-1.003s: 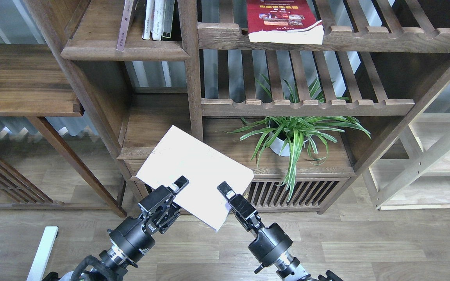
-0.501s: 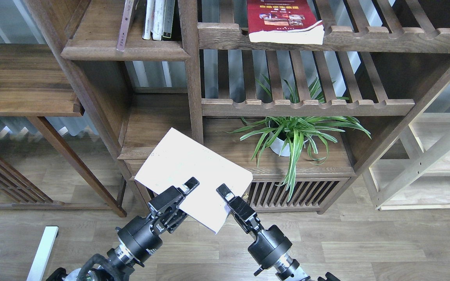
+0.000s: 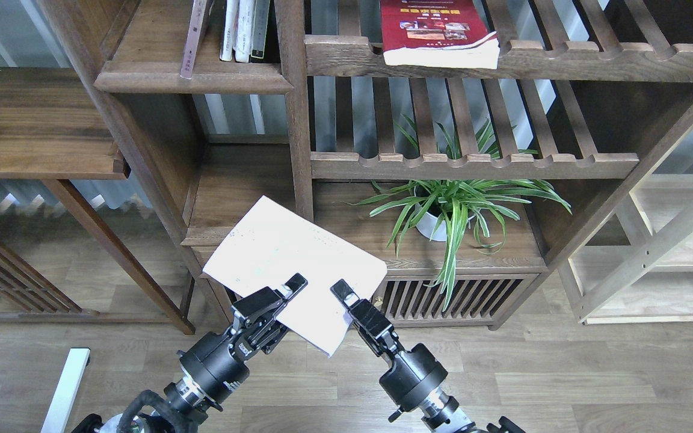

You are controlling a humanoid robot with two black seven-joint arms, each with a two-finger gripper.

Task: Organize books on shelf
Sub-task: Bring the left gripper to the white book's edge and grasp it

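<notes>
Head view: the white book [image 3: 289, 264] is held in the air in front of the lower part of the bookcase, cover facing up, tilted so its corners point like a diamond. Its long axis runs from upper left to lower right, with the far corner up near the upright post and the nearest corner low between the two arms. The left pincer [image 3: 289, 288] is clamped on the book's near left edge, jaws narrow around the cover. The right pincer [image 3: 341, 293] grips the near right edge the same way, its upper finger lying on the cover. The red book [image 3: 434, 30] lies flat on the upper slatted rack, its page edge facing forward. The solid dark shelf [image 3: 193, 77] at the upper left carries thin upright volumes [image 3: 244, 30]. A potted plant [image 3: 452, 207] stands on the lower board to the right of the held book.
</notes>
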